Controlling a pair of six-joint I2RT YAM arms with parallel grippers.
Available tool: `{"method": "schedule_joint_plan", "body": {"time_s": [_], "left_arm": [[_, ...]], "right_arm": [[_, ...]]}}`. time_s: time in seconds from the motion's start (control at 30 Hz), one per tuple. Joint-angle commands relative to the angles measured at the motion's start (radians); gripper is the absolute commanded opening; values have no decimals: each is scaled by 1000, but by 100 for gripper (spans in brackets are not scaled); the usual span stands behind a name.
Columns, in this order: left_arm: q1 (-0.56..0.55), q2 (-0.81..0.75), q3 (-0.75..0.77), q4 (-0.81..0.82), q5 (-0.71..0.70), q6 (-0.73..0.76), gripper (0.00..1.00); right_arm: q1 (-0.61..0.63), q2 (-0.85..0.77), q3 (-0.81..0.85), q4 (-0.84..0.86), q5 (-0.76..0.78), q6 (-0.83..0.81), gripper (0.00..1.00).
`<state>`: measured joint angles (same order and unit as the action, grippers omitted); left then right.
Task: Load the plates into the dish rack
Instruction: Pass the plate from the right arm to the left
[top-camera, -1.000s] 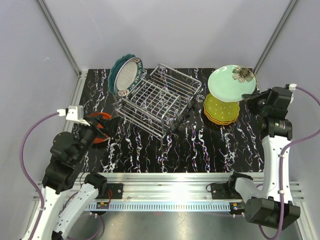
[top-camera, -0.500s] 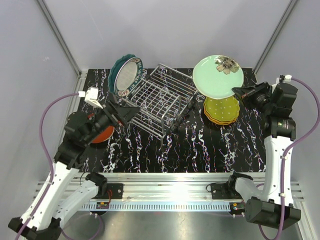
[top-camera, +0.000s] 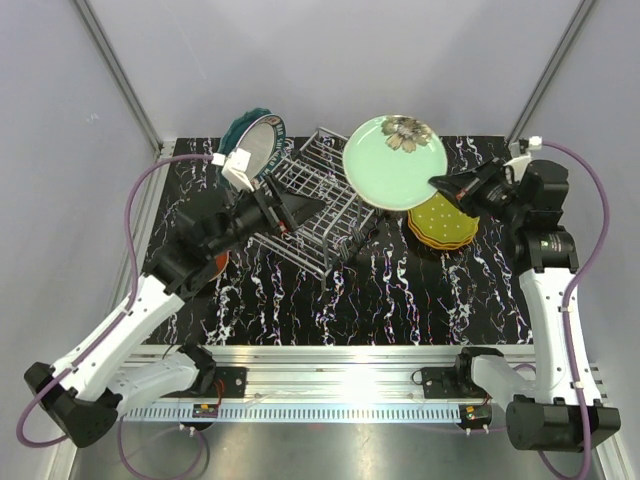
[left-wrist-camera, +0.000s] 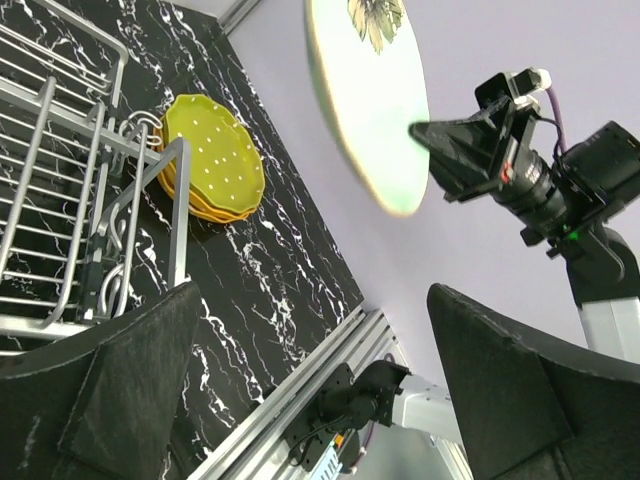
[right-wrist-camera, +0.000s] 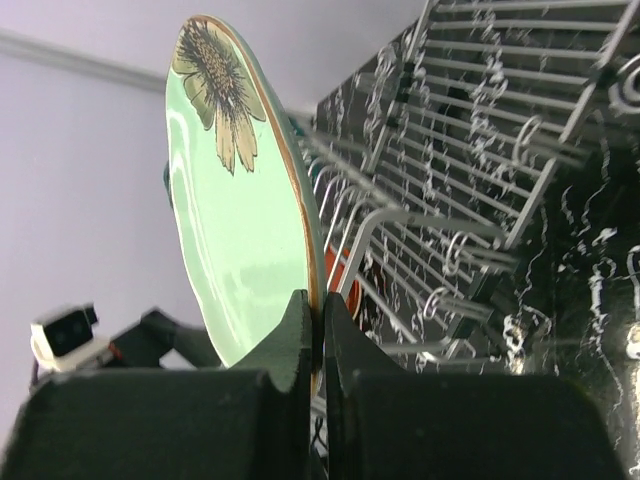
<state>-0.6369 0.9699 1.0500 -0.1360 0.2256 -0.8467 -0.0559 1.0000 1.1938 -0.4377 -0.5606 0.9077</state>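
Gloss all over the mint-green plate (right-wrist-camera: 245, 230): smooth glaze, a bright sheen across its face, a brown flower printed on it. The dish rack (top-camera: 320, 200) is bare silver metal wire, polished and glinting. The yellow-green plates (top-camera: 443, 220) look glazed too, with a softer shine. The desk (top-camera: 400, 300) has a smooth black marble-look top with white veins. On the left end effector (left-wrist-camera: 312, 300), the fingers (left-wrist-camera: 520, 400) are matt black and grainy. The front rail (top-camera: 340, 362) is brushed metal, catching glare.
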Motion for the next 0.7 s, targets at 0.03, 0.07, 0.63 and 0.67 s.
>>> {"method": "schedule_joint_plan", "body": {"time_s": [0.03, 0.07, 0.63, 0.67], "left_arm": [[-20, 76, 91, 64, -46, -17, 99], [-21, 90, 109, 52, -54, -17, 99], [-32, 230, 150, 119, -20, -94, 66], [-32, 230, 147, 124, -14, -95, 65]], "right_arm": [[94, -20, 15, 181, -70, 2, 0], [103, -21, 9, 185, -74, 0, 0], [203, -47, -80, 275, -189, -69, 0], [208, -47, -97, 290, -197, -66, 0]]}}
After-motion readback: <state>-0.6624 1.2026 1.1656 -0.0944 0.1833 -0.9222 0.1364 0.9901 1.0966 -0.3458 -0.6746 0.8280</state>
